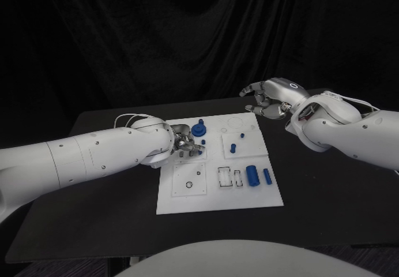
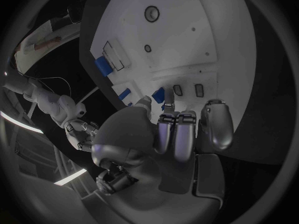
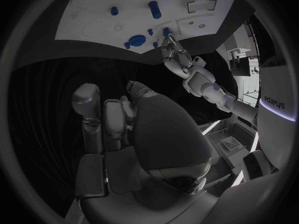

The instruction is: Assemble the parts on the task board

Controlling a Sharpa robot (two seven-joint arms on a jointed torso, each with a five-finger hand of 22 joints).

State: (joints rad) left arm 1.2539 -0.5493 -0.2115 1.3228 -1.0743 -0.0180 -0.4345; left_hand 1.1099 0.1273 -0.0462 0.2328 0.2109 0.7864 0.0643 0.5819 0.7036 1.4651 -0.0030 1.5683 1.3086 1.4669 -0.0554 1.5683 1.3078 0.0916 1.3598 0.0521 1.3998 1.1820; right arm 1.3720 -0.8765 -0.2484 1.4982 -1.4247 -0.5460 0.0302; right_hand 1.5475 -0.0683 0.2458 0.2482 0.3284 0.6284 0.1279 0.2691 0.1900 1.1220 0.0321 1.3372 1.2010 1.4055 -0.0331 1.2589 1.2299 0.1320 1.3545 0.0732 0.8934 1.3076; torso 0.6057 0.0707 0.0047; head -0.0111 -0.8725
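The white task board (image 1: 249, 199) lies in the middle of the black table. My left hand (image 1: 187, 145) rests over the board's left side, its other fingers curled in. Its thumb and one fingertip sit either side of a small blue part (image 2: 159, 93), pinching it above the board. Just beyond it stands a round blue part (image 1: 199, 128). Two small blue pegs (image 1: 233, 148) stand mid-board, and two blue cylinders (image 1: 252, 172) lie at its right side. My right hand (image 1: 270, 99) hovers above the board's far right corner with its fingers curled in on nothing.
Rectangular slots (image 1: 230, 176) are outlined beside the cylinders, and a small round hole (image 1: 190, 185) sits in the board's near left panel. A circular recess (image 1: 238, 123) marks the far right part. Bare table (image 1: 332, 196) lies to the right of the board.
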